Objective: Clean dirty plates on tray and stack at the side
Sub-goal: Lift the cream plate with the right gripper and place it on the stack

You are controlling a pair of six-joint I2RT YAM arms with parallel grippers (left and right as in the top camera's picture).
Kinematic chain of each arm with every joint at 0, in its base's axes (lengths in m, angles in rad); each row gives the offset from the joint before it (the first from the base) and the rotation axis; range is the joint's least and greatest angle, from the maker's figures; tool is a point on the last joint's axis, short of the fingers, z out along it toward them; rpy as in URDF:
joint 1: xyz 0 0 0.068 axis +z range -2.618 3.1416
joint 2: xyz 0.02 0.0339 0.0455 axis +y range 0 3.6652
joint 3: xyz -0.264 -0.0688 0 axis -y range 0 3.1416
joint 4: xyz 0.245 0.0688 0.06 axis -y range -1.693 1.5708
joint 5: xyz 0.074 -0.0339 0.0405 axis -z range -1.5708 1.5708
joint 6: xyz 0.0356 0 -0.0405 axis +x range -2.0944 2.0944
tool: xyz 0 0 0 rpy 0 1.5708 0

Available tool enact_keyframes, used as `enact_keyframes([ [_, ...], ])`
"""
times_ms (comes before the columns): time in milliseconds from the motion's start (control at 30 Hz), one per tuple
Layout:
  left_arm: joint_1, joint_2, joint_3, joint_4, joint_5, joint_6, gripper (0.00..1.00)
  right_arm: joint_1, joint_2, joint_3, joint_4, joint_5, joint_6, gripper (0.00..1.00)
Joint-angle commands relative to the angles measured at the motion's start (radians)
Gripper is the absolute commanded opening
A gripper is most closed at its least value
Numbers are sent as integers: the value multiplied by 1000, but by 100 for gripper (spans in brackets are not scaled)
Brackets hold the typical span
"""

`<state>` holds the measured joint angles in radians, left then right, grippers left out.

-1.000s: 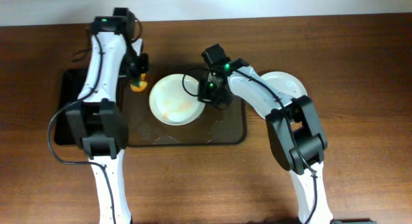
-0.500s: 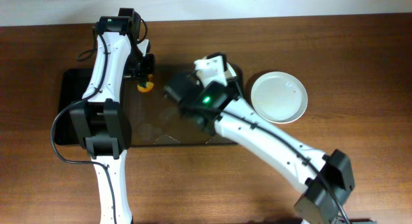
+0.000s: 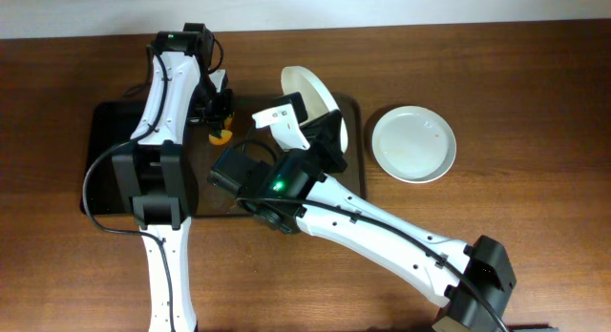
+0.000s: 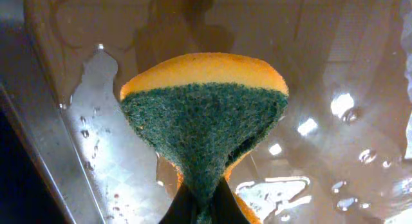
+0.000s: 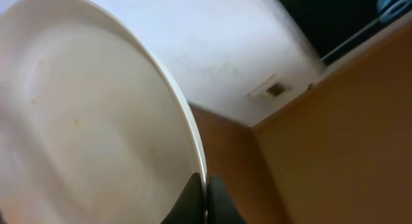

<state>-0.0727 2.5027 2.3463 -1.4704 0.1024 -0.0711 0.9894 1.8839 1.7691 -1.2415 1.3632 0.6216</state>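
Step in hand: moving the held plate to the side plate, as I judge it. One plate is up off the tray and one already sits at the side.
Right gripper (image 5: 207, 193): closed thin on the rim of the dirty plate (image 5: 96, 140), which it holds tilted on edge above the far right part of the tray (image 3: 110, 132).
Plate's state: faint orange specks show on its face in the right wrist view, so I'd call it not yet clean.
Left gripper (image 4: 201, 208): pinched shut on the sponge (image 4: 203, 114), green scrub side to the camera, over the tray's wet floor and apart from the held plate.
Side stack: a wiped plate (image 3: 413, 143) lies on the table (image 3: 535, 103) just right of the tray. I see no third plate.
Next move: I'd carry the held plate over and set it onto the plate at the side, keeping the rim grip firm. A wet plate held by its edge could slip.
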Motion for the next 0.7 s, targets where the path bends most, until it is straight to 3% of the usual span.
enact_keyframes([
  [0,2,1,11,-40,18,19,1,-83,-49,-3,-1,-252,92,4],
  [100,-6,1,11,-63,17,19,0,-274,-108,-3,-1,-599,82,4],
  [267,-14,1,11,-95,13,20,1,-606,-163,-3,2,-1053,-76,4],
  [367,-22,1,11,-119,6,20,0,-828,-157,-3,-2,-1125,-95,4],
  [500,-46,1,11,-132,5,42,1,-1001,-122,-4,-27,-1177,-155,4],
  [667,-71,1,11,-111,5,42,1,-1036,-36,-98,36,-1172,-158,4],
])
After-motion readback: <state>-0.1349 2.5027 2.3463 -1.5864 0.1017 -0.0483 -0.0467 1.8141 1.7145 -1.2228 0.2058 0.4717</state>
